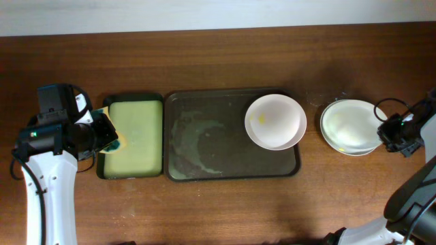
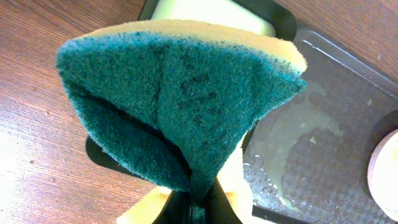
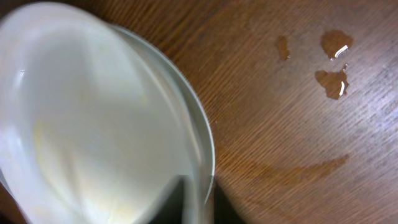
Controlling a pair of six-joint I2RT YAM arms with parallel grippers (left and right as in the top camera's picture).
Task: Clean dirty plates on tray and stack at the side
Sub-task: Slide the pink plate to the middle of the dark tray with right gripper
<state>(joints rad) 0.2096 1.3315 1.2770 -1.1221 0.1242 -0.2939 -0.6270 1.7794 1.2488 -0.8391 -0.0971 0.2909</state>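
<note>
The wooden table bears the dark tray, wet and streaked, with one yellow-smeared white plate on its right end. Just beside its left end sits the smaller tray, lined yellow-green. The lower of two plates lies on the table right of the dark tray. The right arm reaches in from the right edge, and the right gripper pinches the upper plate by its rim. The left arm extends low from the left, and the left gripper is clenched on a folded green sponge above the smaller tray's left edge.

3 plates, 1 lg tray, 1 sm tray, 1 sponge.
</note>
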